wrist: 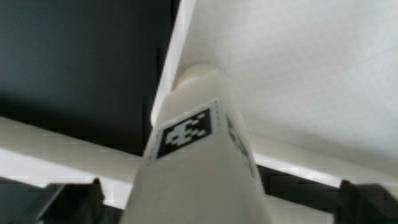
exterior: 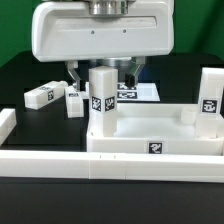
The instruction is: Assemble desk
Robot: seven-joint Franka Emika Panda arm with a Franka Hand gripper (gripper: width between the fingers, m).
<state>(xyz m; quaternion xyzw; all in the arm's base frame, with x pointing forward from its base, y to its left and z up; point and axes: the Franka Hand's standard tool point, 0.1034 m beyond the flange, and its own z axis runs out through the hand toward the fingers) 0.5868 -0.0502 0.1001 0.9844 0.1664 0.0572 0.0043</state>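
Note:
The white desk tabletop (exterior: 190, 140) lies tray-side up at the middle of the table. One white leg (exterior: 102, 100) stands upright in its corner socket on the exterior view's left. A second leg (exterior: 208, 95) stands at the front right corner. My gripper (exterior: 101, 75) hangs over the left leg with a finger on either side of its top, spread wider than the leg, so it is open. In the wrist view the tagged leg (wrist: 187, 135) fills the space between my dark fingers (wrist: 71, 200), with the gripper (wrist: 199, 205) around it and the tabletop (wrist: 302, 80) beyond.
Two loose legs (exterior: 40, 95) (exterior: 73, 100) lie on the black table at the exterior view's left. The marker board (exterior: 135, 93) lies behind the tabletop. A long white border bar (exterior: 100, 165) runs along the front and another (exterior: 8, 120) stands at the left.

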